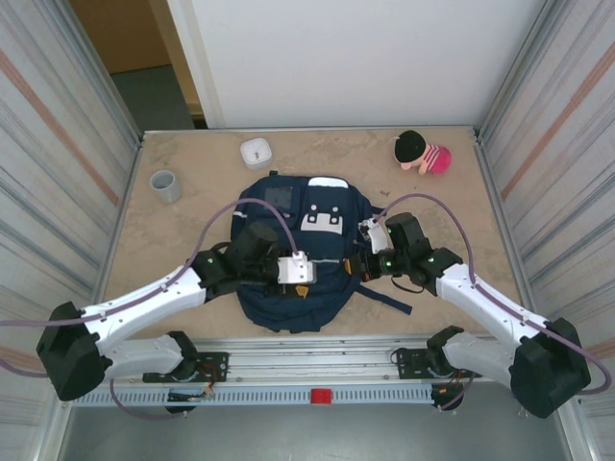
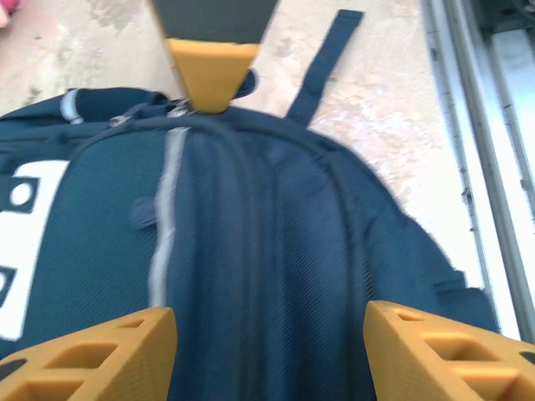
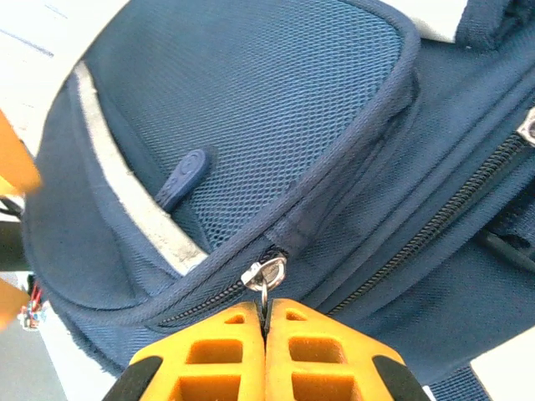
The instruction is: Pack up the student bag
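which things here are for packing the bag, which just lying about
In the job: large navy-blue fabric backpack; its metal zip pull, pinched by the right hand.
Lying about: grey cup; small white square dish; pink plush doll.

place: robot test cell | evidence: corrugated panel walls [image 1: 48, 144], aluminium mounting rail [image 1: 317, 367], enclosed table [image 1: 327, 152]

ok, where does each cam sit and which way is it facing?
Top external: above and behind the bases, looking down on the table; both arms flank the student bag.
Left wrist: on the left arm, facing across the bag; left gripper open at bottom.
Right wrist: on the right arm, close on the bag; right gripper shut on the zipper pull.
Shared: the bag, in all three.
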Tool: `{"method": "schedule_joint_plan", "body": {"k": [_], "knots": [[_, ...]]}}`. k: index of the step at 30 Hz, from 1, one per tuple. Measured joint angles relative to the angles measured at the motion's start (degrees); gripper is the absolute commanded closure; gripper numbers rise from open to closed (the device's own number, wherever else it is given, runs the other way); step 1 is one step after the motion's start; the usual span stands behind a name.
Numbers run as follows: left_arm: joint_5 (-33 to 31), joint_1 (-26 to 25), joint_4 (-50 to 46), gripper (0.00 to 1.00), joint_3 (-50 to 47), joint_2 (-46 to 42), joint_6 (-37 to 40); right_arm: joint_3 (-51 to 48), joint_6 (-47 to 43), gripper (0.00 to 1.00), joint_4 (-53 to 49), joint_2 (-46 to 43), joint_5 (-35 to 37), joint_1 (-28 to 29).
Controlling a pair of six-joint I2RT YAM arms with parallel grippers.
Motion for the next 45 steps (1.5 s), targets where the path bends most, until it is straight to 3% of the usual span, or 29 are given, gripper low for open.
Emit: {"method": "schedule_joint_plan", "body": {"k": [4, 8, 11, 16, 21, 32, 33, 34, 37, 41, 42, 45], "knots": [[-1.9, -4.0, 2.2, 0.40, 1.2, 3.9, -3.5, 0.0, 0.0, 1.00, 0.4, -1.7, 0.7, 1.4], [-4.0, -4.7, 5.1, 0.48, 2.2, 6.8, -6.6, -0.1, 0.0, 1.00, 0.4, -3.5, 0.9, 3.0], [-4.7, -4.7, 7.0, 0.63, 2.8, 7.6, -8.3, -0.2, 0.0, 1.00, 0.4, -4.1, 0.8, 3.7], [-7.0, -5.2, 8.1, 1.00, 2.9, 7.8, -9.0, -0.8, 0.0, 1.00, 0.1, -4.2, 1.8, 3.7], [-7.9, -5.4, 8.7, 1.00, 2.4, 7.5, -8.2, -0.7, 0.1, 1.00, -0.8, -3.4, 4.3, 1.7], [-8.0, -4.6, 10.6, 1.00, -2.9, 1.6, -6.3, 0.5, 2.3, 1.00, 2.8, 3.0, -1.6, -1.3], [-8.1, -4.5, 10.6, 0.95, -3.1, 1.2, -6.3, 0.7, 2.4, 1.00, 3.1, 3.3, -2.0, -1.3], [-8.2, -4.4, 10.6, 0.83, -3.3, 0.9, -6.3, 0.9, 2.4, 0.95, 3.3, 3.6, -2.4, -1.3], [-8.3, -4.4, 8.4, 0.54, -3.3, 0.1, -7.6, 1.2, 3.1, 0.58, 3.1, 3.8, 0.0, -2.1], [-10.0, -4.3, 3.9, 0.32, -3.0, -2.7, -12.3, 4.7, 4.5, 0.28, -1.5, 3.8, 5.6, -4.7], [-11.0, -4.2, 2.5, 0.28, -2.3, -3.3, -14.1, 6.6, 4.8, 0.22, -3.3, 3.7, 6.9, -4.7], [-16.0, -3.0, -2.0, 0.18, 1.8, -4.8, -21.2, 13.9, 5.7, 0.19, -9.3, 3.4, 10.1, -4.5]]}}
